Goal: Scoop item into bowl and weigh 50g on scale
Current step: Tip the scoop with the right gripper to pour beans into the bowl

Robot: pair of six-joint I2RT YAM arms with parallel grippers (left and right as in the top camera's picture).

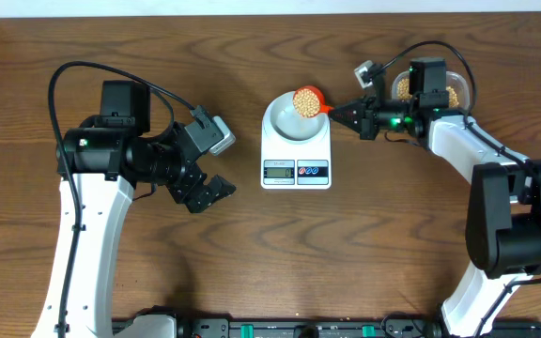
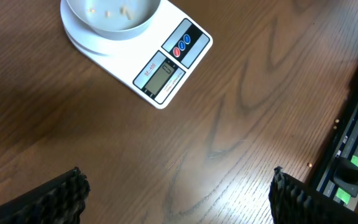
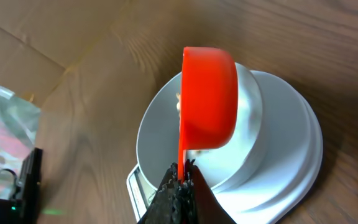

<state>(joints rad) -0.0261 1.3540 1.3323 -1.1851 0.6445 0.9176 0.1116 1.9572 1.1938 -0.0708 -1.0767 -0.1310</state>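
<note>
Wood-grain table [image 1: 252, 263] holds the scale [image 1: 296, 170] at centre, bowl [image 1: 287, 126] on it; right gripper [image 1: 334, 109] pinches an orange scoop [image 3: 210, 93] of beans [image 1: 304, 99] over the bowl's far rim; left gripper [image 1: 212, 191] is spread open, left of the scale.

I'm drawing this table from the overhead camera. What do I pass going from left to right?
left gripper → scale with the bowl on it → right gripper holding the orange scoop → clear tub of beans
</note>
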